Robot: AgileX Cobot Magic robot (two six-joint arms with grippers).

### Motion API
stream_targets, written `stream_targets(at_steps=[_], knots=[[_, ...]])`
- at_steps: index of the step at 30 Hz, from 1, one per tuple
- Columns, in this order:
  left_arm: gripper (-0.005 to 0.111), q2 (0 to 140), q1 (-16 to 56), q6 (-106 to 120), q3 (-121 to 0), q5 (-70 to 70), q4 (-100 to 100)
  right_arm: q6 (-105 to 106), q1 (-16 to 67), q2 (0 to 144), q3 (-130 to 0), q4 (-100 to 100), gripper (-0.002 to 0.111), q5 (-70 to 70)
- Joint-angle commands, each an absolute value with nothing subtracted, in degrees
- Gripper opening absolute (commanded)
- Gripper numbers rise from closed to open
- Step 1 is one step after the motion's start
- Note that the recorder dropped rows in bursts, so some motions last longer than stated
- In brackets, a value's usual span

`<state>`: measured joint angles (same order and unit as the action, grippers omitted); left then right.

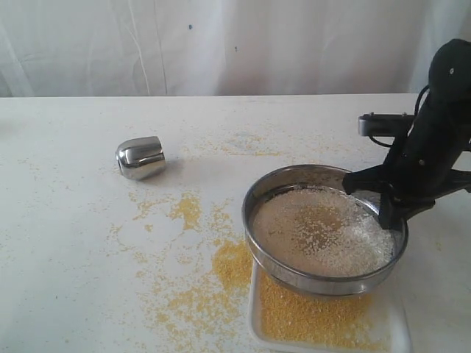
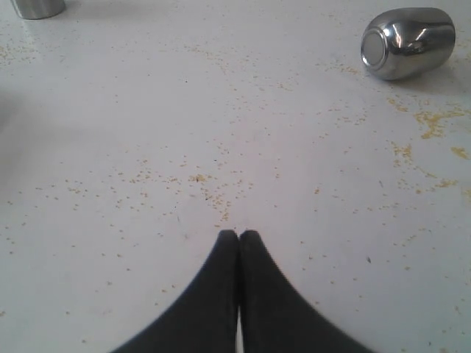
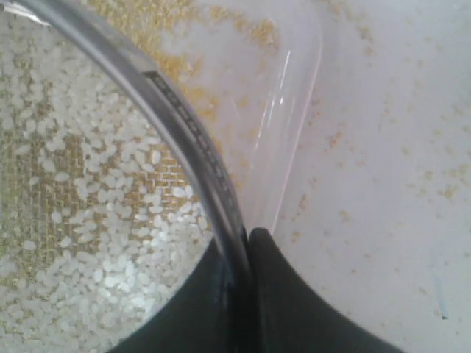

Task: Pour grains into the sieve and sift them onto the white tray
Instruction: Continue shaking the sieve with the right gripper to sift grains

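The wide steel sieve (image 1: 324, 228) hangs just above the white tray (image 1: 401, 323) at the front right, holding pale coarse grains (image 1: 324, 232) on its mesh. Fine yellow grains (image 1: 309, 316) lie in the tray beneath it. My right gripper (image 1: 383, 209) is shut on the sieve's rim (image 3: 191, 140) at its right side, one finger inside and one outside. White rice-like bits (image 3: 88, 220) cover the mesh in the right wrist view. My left gripper (image 2: 239, 235) is shut on nothing, over bare table, out of the exterior view.
A small shiny steel cup (image 1: 140, 157) lies on its side at the left middle of the table, also in the left wrist view (image 2: 407, 43). Spilled yellow grains (image 1: 232, 265) are scattered left of the tray. Another steel object (image 2: 37, 7) shows at that view's corner.
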<state>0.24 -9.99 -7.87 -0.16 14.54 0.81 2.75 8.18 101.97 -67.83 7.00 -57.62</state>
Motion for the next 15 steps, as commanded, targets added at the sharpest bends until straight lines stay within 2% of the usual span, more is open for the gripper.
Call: stream_targets(at_steps=[1, 9, 13, 15], knots=[[0.000, 0.0, -10.1, -7.7, 0.0, 14.6, 0.4, 2.7, 8.0, 101.0, -66.2, 7.8, 0.000, -56.7], [0.000, 0.0, -10.1, -7.7, 0.0, 14.6, 0.5, 2.7, 8.0, 101.0, -62.5, 7.7, 0.000, -54.7], [0.000, 0.0, -10.1, -7.7, 0.0, 14.6, 0.5, 2.2, 8.0, 100.6, -63.3, 7.4, 0.000, -46.2], [0.000, 0.0, -10.1, -7.7, 0.0, 14.6, 0.5, 1.1, 8.0, 100.5, -63.4, 8.2, 0.000, -47.6]])
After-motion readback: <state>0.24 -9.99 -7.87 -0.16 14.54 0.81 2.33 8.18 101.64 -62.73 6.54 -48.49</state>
